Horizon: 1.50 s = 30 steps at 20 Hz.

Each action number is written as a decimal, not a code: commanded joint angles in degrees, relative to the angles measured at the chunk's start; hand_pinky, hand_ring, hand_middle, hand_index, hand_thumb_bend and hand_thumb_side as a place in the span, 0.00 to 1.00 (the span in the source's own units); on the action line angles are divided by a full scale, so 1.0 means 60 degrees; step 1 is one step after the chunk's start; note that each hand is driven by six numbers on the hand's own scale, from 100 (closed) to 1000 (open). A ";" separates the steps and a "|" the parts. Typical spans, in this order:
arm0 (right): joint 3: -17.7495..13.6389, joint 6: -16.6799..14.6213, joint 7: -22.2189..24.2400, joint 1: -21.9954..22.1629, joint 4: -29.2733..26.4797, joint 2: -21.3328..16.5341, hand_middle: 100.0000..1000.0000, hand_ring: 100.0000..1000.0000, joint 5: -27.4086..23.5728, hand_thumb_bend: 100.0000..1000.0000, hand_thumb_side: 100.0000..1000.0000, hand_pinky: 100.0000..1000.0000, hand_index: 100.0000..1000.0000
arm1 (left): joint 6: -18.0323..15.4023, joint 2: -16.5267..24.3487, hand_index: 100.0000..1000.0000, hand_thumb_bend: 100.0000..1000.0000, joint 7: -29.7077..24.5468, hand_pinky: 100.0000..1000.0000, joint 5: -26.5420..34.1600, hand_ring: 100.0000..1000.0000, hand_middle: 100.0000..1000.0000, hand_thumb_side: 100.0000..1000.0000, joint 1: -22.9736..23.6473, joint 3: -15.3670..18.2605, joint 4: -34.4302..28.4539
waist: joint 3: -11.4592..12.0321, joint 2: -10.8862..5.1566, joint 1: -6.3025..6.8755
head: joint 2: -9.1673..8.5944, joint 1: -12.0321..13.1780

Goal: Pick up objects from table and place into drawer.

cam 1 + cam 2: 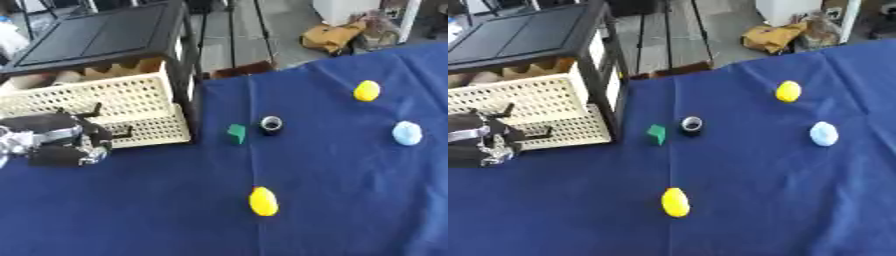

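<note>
On the blue cloth (350, 200) lie a yellow lemon-shaped thing (262, 201) near the front, a second yellow one (367, 90) at the far right, a pale blue lump (407, 133), a small green block (236, 133) and a black tape roll (271, 125). The cream perforated drawer (105, 97) stands pulled out of the black cabinet (105, 32). My left hand (61, 142) hovers at the drawer's front wall, thin dark fingers reaching toward it, holding nothing. My right hand does not show.
Brown shapes lie inside the drawer at its back. Beyond the table's far edge are a grey floor, a tan bag (332, 36) and white furniture. Open cloth lies between the objects.
</note>
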 commanded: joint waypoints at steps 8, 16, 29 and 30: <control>0.0007 0.0054 0.0165 -0.0129 -0.0094 -0.0077 0.52 0.92 0.0010 0.00 1.00 0.79 0.86 | 0.0106 -0.0014 0.88 0.00 0.0700 0.24 0.0383 0.51 0.63 1.00 -0.0551 0.0138 0.0655 | -0.0055 -0.0130 -0.0011 | -0.0144 0.0072; 0.0014 0.0159 0.0222 -0.0042 -0.0094 0.0036 0.51 0.93 0.0028 0.00 1.00 0.80 0.87 | 0.0148 -0.0136 0.91 0.00 0.0753 0.23 0.0834 0.51 0.64 1.00 -0.0633 0.0093 0.0801 | -0.0117 -0.0108 -0.0008 | -0.0158 0.0162; -0.0236 0.0090 0.0024 0.0311 -0.0094 0.0035 0.52 0.92 -0.0124 0.00 0.99 0.79 0.86 | -0.1003 0.0022 0.91 0.00 -0.1477 0.14 0.3822 0.48 0.68 1.00 0.1354 -0.0077 -0.3670 | 0.0288 -0.0494 -0.0382 | 0.0069 -0.0962; -0.0270 0.0075 -0.0021 0.0347 -0.0094 0.0031 0.53 0.92 -0.0136 0.00 0.99 0.79 0.86 | -0.1057 -0.0067 0.91 0.00 -0.1490 0.12 0.4371 0.48 0.68 1.00 0.1468 0.0007 -0.3896 | 0.0336 -0.0539 -0.0422 | 0.0088 -0.1080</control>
